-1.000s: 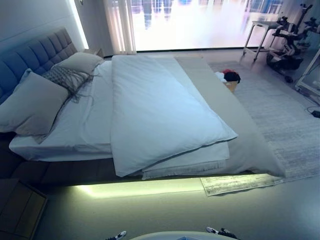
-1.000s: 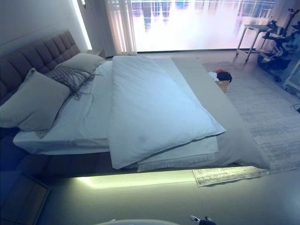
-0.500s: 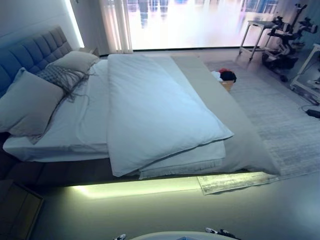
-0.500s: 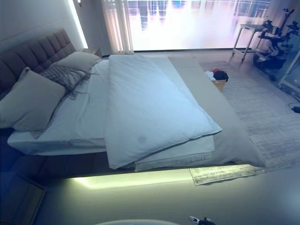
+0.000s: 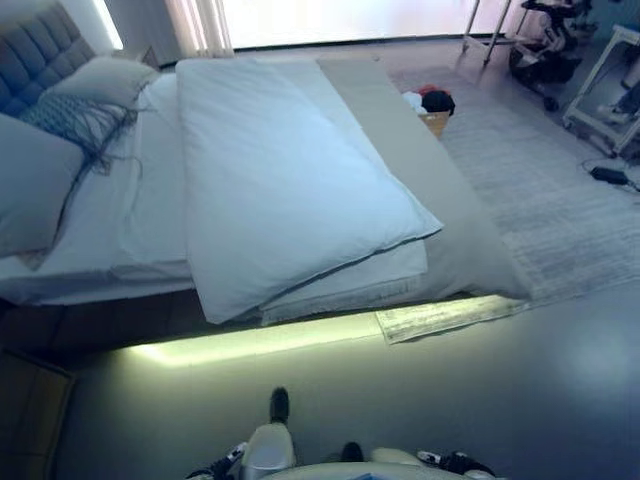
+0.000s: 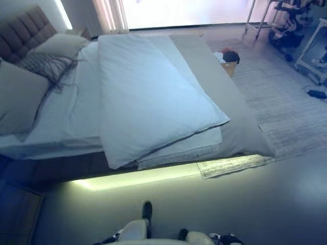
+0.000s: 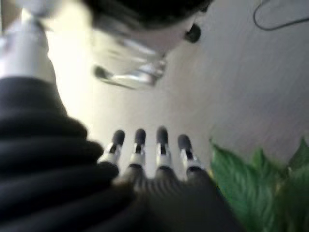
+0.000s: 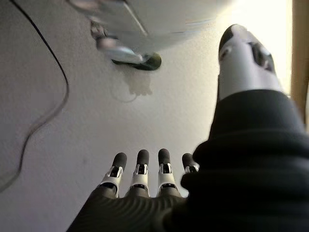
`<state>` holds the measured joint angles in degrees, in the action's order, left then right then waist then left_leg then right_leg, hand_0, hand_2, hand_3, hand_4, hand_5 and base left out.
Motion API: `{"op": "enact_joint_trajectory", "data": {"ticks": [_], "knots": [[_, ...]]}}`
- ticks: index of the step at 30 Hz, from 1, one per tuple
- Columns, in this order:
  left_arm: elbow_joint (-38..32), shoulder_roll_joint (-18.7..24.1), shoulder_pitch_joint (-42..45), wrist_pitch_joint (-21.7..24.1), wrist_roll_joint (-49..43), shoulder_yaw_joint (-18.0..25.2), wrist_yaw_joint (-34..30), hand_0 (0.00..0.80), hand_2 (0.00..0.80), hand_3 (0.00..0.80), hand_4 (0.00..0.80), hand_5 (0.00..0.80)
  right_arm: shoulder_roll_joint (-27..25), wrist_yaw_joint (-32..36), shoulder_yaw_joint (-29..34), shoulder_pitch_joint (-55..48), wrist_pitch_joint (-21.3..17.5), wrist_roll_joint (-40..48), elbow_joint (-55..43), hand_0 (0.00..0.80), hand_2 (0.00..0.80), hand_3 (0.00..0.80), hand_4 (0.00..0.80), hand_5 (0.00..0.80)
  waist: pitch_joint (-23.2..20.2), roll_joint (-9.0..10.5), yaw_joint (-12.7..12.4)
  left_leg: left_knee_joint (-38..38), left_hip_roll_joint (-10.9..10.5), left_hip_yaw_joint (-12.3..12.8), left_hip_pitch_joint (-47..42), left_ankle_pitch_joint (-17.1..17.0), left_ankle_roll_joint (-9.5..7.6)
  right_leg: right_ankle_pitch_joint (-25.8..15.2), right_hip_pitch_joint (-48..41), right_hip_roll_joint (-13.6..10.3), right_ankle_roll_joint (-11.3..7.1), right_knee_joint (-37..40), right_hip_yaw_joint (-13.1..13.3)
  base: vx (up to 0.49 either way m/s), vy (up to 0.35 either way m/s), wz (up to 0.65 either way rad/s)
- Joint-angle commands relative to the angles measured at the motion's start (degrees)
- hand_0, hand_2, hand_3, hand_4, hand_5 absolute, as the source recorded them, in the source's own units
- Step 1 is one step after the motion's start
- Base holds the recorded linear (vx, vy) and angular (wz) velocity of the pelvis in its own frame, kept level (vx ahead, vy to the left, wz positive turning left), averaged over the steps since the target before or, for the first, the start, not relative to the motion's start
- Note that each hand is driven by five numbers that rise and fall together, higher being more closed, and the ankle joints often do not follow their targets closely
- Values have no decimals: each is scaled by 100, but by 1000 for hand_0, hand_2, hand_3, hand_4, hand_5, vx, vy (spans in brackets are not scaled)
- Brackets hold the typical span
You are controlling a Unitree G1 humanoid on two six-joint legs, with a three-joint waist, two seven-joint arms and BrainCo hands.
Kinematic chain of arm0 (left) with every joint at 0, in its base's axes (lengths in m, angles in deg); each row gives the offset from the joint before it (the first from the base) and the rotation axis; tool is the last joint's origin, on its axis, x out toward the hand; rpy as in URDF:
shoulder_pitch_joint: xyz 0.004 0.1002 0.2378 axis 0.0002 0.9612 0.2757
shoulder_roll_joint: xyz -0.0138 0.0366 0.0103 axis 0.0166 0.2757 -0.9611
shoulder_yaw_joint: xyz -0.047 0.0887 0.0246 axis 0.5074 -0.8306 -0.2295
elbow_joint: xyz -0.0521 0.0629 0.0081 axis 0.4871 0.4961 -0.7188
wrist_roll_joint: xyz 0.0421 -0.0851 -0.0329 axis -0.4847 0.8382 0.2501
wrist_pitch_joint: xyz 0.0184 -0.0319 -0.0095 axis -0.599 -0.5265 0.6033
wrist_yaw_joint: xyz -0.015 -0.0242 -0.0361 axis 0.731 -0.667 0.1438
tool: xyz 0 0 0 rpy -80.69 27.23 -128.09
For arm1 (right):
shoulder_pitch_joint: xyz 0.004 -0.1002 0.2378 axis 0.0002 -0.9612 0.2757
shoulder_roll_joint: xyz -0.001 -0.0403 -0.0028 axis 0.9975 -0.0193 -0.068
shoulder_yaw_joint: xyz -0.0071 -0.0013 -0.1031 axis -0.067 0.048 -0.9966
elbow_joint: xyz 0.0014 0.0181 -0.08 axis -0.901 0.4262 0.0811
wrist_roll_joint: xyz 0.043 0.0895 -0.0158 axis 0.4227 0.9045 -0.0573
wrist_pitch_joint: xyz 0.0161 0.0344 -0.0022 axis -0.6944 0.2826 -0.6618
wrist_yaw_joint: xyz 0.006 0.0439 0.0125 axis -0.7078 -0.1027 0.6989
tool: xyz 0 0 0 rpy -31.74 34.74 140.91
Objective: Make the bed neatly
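Bedding lies unfinished on the bed (image 5: 470, 270), which fills the middle of the scene with its tufted headboard (image 5: 35, 55) at the far left. A white duvet (image 5: 290, 190) is folded back on itself across the middle of the mattress, its near corner hanging over the near edge above a second white layer, leaving the white sheet (image 5: 140, 210) bare toward the pillows and a grey cover exposed along the right side. Two pillows (image 5: 35, 180) rest against the headboard with a fringed grey throw (image 5: 80, 115) draped between them. A basket of clothes (image 5: 430, 105) stands on the rug (image 5: 540, 200) at the far right. Both hands hang above the floor, well short of the bed: left hand (image 7: 149, 154) with fingers straight and apart, holding nothing, beside what seems a green plant (image 7: 260, 183); right hand (image 8: 145, 169) likewise straight-fingered and empty.
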<state>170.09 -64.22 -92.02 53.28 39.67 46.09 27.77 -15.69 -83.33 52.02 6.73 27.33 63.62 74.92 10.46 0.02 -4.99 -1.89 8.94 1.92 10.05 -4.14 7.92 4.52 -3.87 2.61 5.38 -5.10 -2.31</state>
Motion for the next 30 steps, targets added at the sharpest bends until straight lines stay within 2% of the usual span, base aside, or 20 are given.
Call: {"op": "enact_joint_trajectory", "data": {"ticks": [1,4,7,10,11,14,16,19,21,23,25,26,28,30], "knots": [[-163,-135,257,121,-80,129,133,0,0,0,0,0,-100,-107,68,14,-185,-36,-9,0,0,0,0,0,-198,-22,-10,-311,-72,167,592,-814,-238,808,-1513,-234,-639,198,375,320,234,-37],[-136,-93,287,95,-179,141,231,0,0,0,0,0,-44,-150,157,11,-227,126,73,0,0,0,0,0,-343,-38,-31,-311,-48,392,372,-714,-275,939,-1701,-518,-828,123,213,433,304,-34],[-179,-29,279,106,-329,133,206,0,0,0,0,0,45,32,239,-39,-287,125,69,0,0,0,0,0,-521,-40,-44,-300,-96,463,127,-729,-341,872,-1766,-765,-972,95,43,481,338,5],[-181,-6,152,-31,-385,49,207,0,0,0,0,0,169,-120,267,-3,-288,90,22,0,0,0,0,0,-703,16,-41,-175,-305,469,-221,-491,-582,437,-1685,-1309,-1273,9,-307,410,361,4],[-181,2,137,-36,-383,30,200,0,0,0,0,0,181,-112,267,3,-295,81,14,0,0,0,0,0,-717,36,-37,-159,-346,468,-242,-457,-616,362,-1650,-1355,-1306,-26,-309,385,351,18],[-194,43,46,-46,-461,-87,147,0,0,0,0,0,249,-22,192,33,-361,-19,-105,0,0,0,0,0,-795,150,-33,19,-657,450,-211,-246,-870,-245,-1380,-1499,-1377,-479,-195,316,274,16],[-178,95,-43,-78,-549,-153,128,0,0,0,0,0,283,-34,131,55,-406,67,-186,0,0,0,0,0,-807,194,-3,134,-789,442,-181,-131,-1011,-689,-1049,-1539,-1375,-1077,-95,271,187,22],[-219,156,-104,-146,-635,-200,142,0,0,0,0,0,279,-61,90,75,-358,156,-283,0,0,0,0,0,-771,186,98,134,-821,523,-304,-63,-1061,-916,-459,-1520,-1324,-1251,-108,227,75,16],[-234,215,-163,-160,-562,-209,146,0,0,0,0,0,255,-75,67,108,-347,264,-284,0,0,0,0,0,-665,112,211,70,-722,628,-485,-62,-979,-730,157,-1286,-1237,-874,-279,166,-57,-4],[-238,262,-278,-109,-507,-234,136,0,0,0,0,0,226,-83,62,153,-388,454,-284,0,0,0,0,0,-495,76,316,51,-659,635,-625,-6,-878,-742,810,-1056,-1178,-319,-417,23,-149,-16],[-281,277,-477,-27,-445,-223,176,0,0,0,0,0,198,-116,79,338,-433,585,-231,0,0,0,0,0,-255,160,448,99,-747,632,-645,194,-843,-1395,1508,-1046,-1263,255,-424,-100,-180,-15],[-327,287,-609,-15,-350,-243,208,0,0,0,0,0,185,-118,85,455,-390,587,-225,0,0,0,0,0,-125,167,511,148,-753,647,-657,331,-845,-1566,1785,-1085,-1281,332,-425,-90,-161,-10],[-360,271,-707,39,-207,-241,238,0,0,0,0,0,174,-124,8,575,-285,539,-196,0,0,0,0,0,-17,187,522,379,-765,691,-688,557,-900,-1455,1860,-1114,-1261,176,-447,40,-165,25],[-374,161,-576,10,-219,-208,346,0,0,0,0,0,179,-136,-29,538,-82,469,-231,0,0,0,0,0,-84,201,477,566,-783,576,-775,628,-909,-1291,1588,-1109,-1219,58,-490,262,-140,62]]}}
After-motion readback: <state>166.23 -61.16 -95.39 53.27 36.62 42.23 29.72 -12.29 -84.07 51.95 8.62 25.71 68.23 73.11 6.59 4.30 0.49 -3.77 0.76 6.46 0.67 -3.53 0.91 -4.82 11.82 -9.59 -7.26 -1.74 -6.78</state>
